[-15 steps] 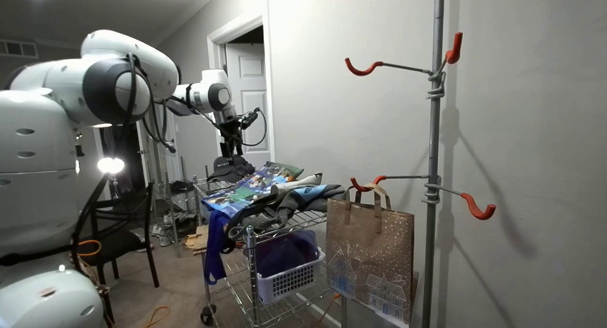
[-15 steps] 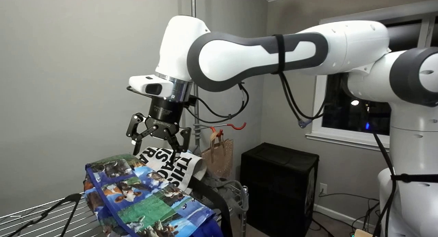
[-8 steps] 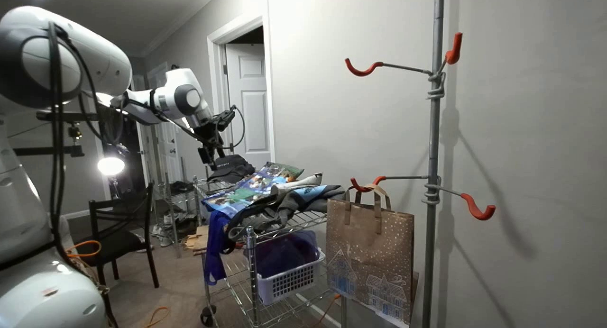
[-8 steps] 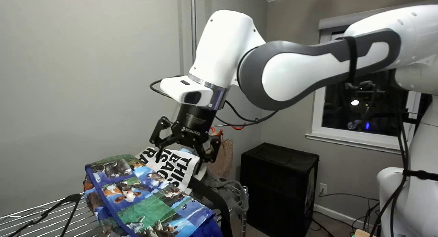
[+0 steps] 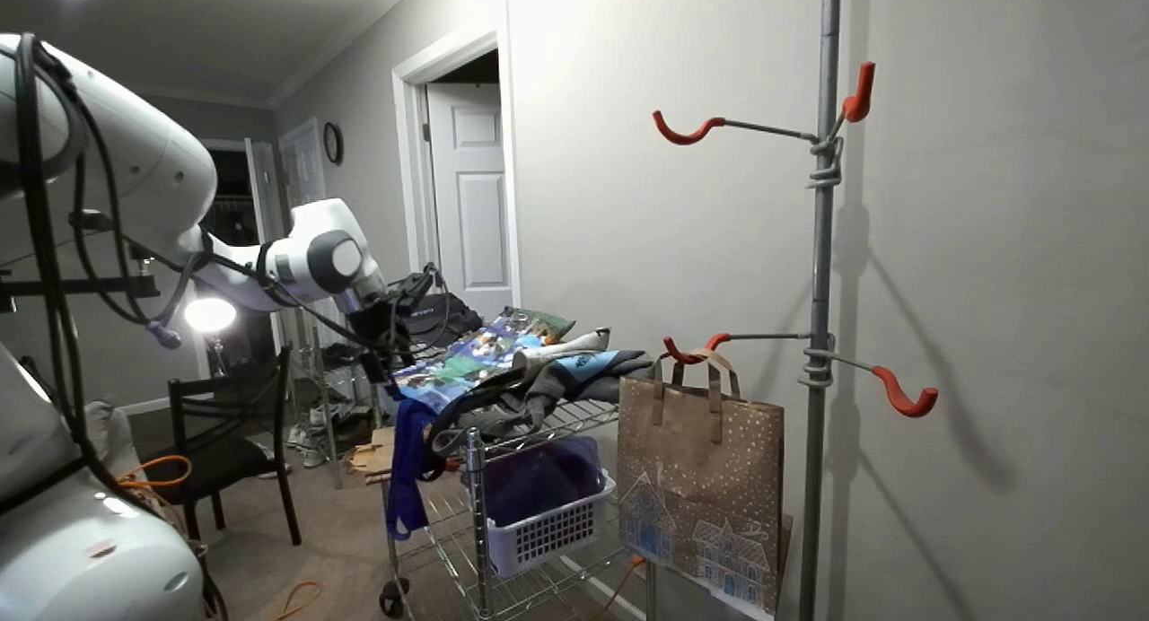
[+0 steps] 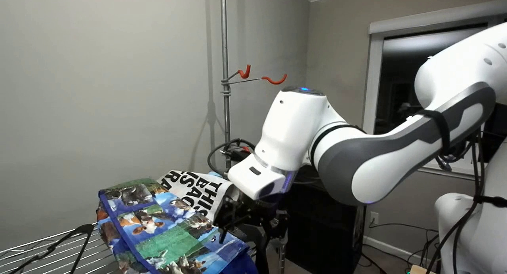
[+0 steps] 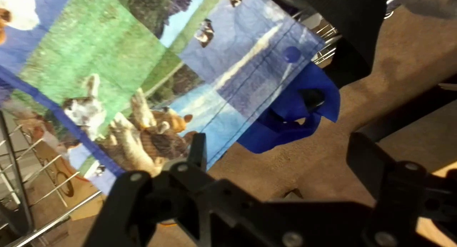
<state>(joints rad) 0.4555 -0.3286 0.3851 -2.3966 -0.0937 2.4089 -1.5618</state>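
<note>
A shopping bag printed with cows and fields (image 6: 170, 226) lies flat on a wire rack, its blue handles (image 7: 285, 122) hanging past the near edge. My gripper (image 7: 278, 143) is open and tilted, low beside that edge. In the wrist view the left finger (image 7: 197, 147) overlaps the bag's corner; whether it touches cannot be told. Carpet shows between the fingers, and nothing is held. In an exterior view the gripper (image 6: 242, 242) covers part of the bags behind. Beside the printed bag lie a white bag with black lettering (image 6: 194, 189) and a grey bag (image 5: 548, 388).
A brown paper bag (image 5: 700, 486) hangs from a red-tipped hook on a metal pole (image 5: 820, 244). The rack (image 5: 478, 531) also bears a dark cap (image 5: 440, 316), a black hanger (image 6: 81, 229) and, lower, a white basket (image 5: 548, 536). A black box (image 6: 324, 242) stands behind the arm.
My gripper has drawn back toward the robot's base and come down from above the bags to the printed bag's handle end, tilting on the way. It stays open; the bags have not moved.
</note>
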